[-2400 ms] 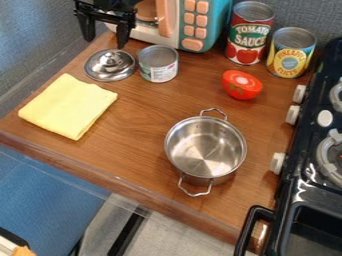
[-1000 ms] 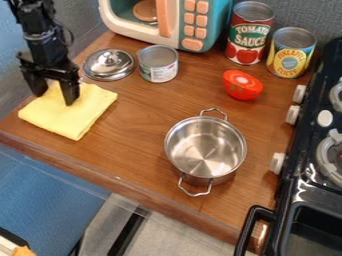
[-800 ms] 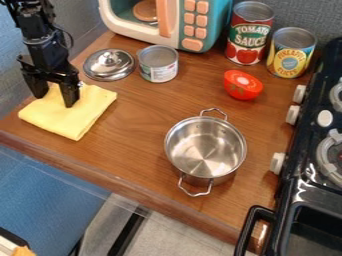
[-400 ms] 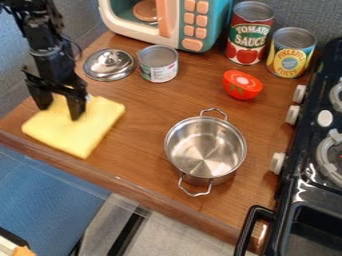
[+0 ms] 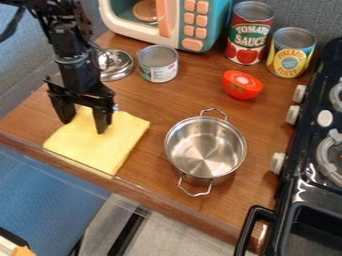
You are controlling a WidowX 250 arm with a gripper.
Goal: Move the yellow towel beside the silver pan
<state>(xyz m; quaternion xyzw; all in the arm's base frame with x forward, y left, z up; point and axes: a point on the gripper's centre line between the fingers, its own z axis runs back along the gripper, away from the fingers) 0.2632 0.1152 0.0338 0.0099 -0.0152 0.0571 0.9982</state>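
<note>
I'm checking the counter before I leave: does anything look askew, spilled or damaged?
Nothing looks spilled or damaged. The one oddity is the yellow towel under the claw: its near side lies right at the front edge of the counter.

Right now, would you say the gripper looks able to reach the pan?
Probably yes: nothing stands between gripper and pan, though it would likely have to lift off the towel first.

The tabletop is brown wood. A yellow towel lies along the left part of its front edge. A silver pan sits right of the towel, not touching it. A shiny lid and a small can are toward the back left corner, near a toy oven. A red tomato half and two bigger cans, one red, one yellow, are toward the back right corner.
</note>
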